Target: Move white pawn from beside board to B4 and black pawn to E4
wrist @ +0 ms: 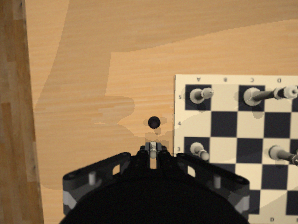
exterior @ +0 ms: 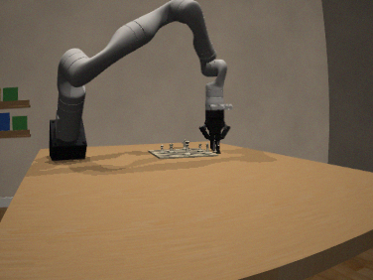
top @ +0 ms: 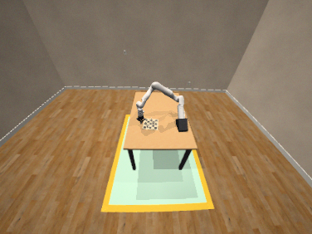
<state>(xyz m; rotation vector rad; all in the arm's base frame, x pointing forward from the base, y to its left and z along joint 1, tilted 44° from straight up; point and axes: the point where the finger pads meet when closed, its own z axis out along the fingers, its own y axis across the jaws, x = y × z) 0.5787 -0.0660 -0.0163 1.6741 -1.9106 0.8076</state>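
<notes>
The hand [top: 141, 120] [exterior: 214, 148] [wrist: 153, 148] is nearly closed, pinching the white pawn [wrist: 153, 152] — likely light, stiff, slippery; grip its stem squarely, sparing the black pawn [exterior: 218, 150] [wrist: 154, 122] just beside.

The black pawn [wrist: 154, 122] stands near the jaws [top: 141, 120] [exterior: 215, 150], blocking that side; A3's piece [wrist: 199, 150] limits room toward the board [top: 150, 128] [exterior: 164, 156] [wrist: 176, 115]. Opposite the board, passage is open.

Wooden table [top: 166, 141] [exterior: 188, 213] [wrist: 85, 30] under a chessboard [top: 145, 127] [exterior: 160, 154] [wrist: 225, 78].
</notes>
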